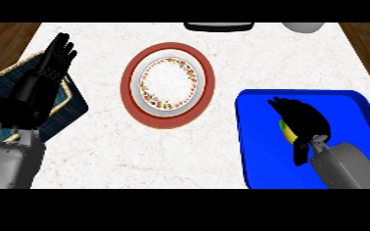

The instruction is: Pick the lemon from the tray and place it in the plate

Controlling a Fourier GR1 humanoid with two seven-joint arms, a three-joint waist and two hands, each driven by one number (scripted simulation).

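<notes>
My right robot hand (303,115) curls over the lemon (286,130) on the blue tray (260,169) at the near right corner of the desk (108,147). Its fingers and thumb are still open over the fruit, so only a yellow-green sliver shows. I cannot tell whether the lemon still touches the tray. The red-rimmed plate (130,85) sits mid-desk, well apart from the tray. My left robot hand (54,61) rests open, fingers up, at the desk's left edge above a dark mat (72,105).
</notes>
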